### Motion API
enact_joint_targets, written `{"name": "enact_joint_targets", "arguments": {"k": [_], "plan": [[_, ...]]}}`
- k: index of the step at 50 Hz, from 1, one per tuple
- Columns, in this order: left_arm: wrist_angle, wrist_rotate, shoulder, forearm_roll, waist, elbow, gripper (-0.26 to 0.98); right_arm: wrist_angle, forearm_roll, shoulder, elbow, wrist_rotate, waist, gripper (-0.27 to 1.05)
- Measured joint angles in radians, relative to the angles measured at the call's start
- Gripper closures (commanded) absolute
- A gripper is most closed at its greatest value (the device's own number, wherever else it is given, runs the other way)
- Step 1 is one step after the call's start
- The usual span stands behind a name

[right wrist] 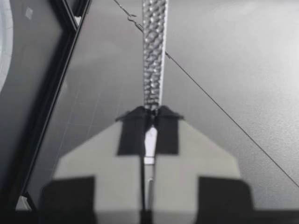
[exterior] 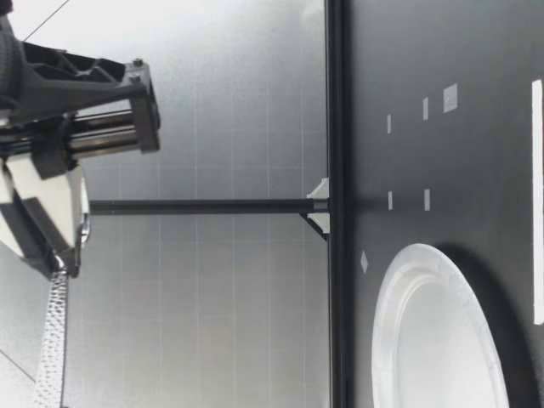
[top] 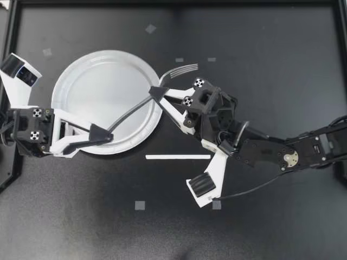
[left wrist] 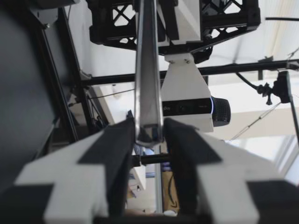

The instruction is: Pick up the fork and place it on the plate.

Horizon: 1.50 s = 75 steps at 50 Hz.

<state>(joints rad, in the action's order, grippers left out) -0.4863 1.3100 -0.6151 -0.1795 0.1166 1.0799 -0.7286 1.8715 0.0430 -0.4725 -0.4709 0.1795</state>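
**What is sitting around my workspace**

The black table [top: 271, 65] is lying flat beneath me, and a black frame [top: 173, 2] is running around its edges. A thin white strip [top: 178, 157] is lying on the tabletop near the middle. Small grey tape squares are dotting the surface. One far square [top: 150, 28] is sitting close to the frame, and a side square [top: 47, 52] is sitting off to my left. A pair of squares [top: 179, 59] is sitting side by side, well apart from two lower squares [top: 140, 205] beyond the strip. From table height, a grey backdrop [exterior: 238, 102] is standing behind the table. A black rod [exterior: 195, 206] is rising upright from a white bracket [exterior: 320, 204].
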Motion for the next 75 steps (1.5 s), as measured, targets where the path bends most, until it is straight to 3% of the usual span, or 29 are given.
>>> {"name": "enact_joint_targets", "arguments": {"k": [10, 21, 26, 39, 57, 62, 63, 64, 65, 66, 67, 69, 70, 71, 72, 74, 75], "plan": [[0.0, -0.008, 0.006, 0.002, 0.002, 0.0, 0.67, -0.003, 0.0, -0.011, 0.0, -0.005, 0.0, 0.83], [0.005, -0.049, 0.009, 0.002, 0.002, 0.0, 0.68, -0.021, -0.002, -0.035, 0.002, -0.012, 0.0, 0.76], [0.005, -0.051, 0.009, 0.002, 0.002, 0.0, 0.68, -0.034, -0.002, -0.048, 0.009, -0.048, 0.0, 0.62], [0.003, -0.054, 0.008, 0.002, 0.002, 0.0, 0.68, -0.037, -0.002, -0.052, 0.014, -0.103, 0.002, 0.09], [0.035, -0.063, -0.02, 0.0, 0.0, 0.072, 0.68, -0.038, 0.008, -0.035, 0.038, -0.161, 0.002, 0.1], [0.132, -0.067, -0.046, 0.0, -0.005, 0.106, 0.68, -0.04, 0.014, -0.015, 0.038, -0.163, 0.0, 0.1], [0.219, -0.086, -0.066, 0.002, -0.006, 0.115, 0.68, -0.04, 0.017, -0.011, 0.038, -0.163, 0.002, 0.1], [0.219, -0.086, -0.066, 0.002, -0.006, 0.115, 0.68, -0.04, 0.017, -0.011, 0.038, -0.163, 0.002, 0.1], [0.328, -0.121, -0.089, 0.002, -0.008, 0.115, 0.68, -0.04, 0.017, -0.011, 0.038, -0.163, 0.002, 0.1], [0.328, -0.121, -0.089, 0.002, -0.008, 0.115, 0.68, -0.041, 0.02, -0.006, 0.038, -0.164, 0.002, 0.1], [0.443, -0.152, -0.117, 0.002, -0.009, 0.114, 0.68, -0.041, 0.02, -0.006, 0.038, -0.164, 0.002, 0.1], [0.443, -0.152, -0.117, 0.002, -0.009, 0.114, 0.68, -0.043, 0.021, -0.002, 0.038, -0.169, 0.002, 0.1], [0.561, -0.179, -0.141, 0.003, -0.009, 0.101, 0.68, -0.044, 0.021, -0.002, 0.038, -0.181, 0.002, 0.1], [0.561, -0.179, -0.141, 0.003, -0.009, 0.101, 0.68, -0.044, 0.021, -0.002, 0.038, -0.181, 0.002, 0.1], [0.669, -0.198, -0.163, 0.014, -0.011, 0.081, 0.68, -0.044, 0.021, -0.002, 0.038, -0.181, 0.002, 0.1], [0.669, -0.198, -0.163, 0.014, -0.011, 0.081, 0.68, -0.048, 0.021, -0.002, 0.04, -0.201, 0.002, 0.1], [0.765, -0.206, -0.181, 0.043, -0.011, 0.058, 0.68, -0.052, 0.021, -0.002, 0.038, -0.225, 0.002, 0.1]]}}
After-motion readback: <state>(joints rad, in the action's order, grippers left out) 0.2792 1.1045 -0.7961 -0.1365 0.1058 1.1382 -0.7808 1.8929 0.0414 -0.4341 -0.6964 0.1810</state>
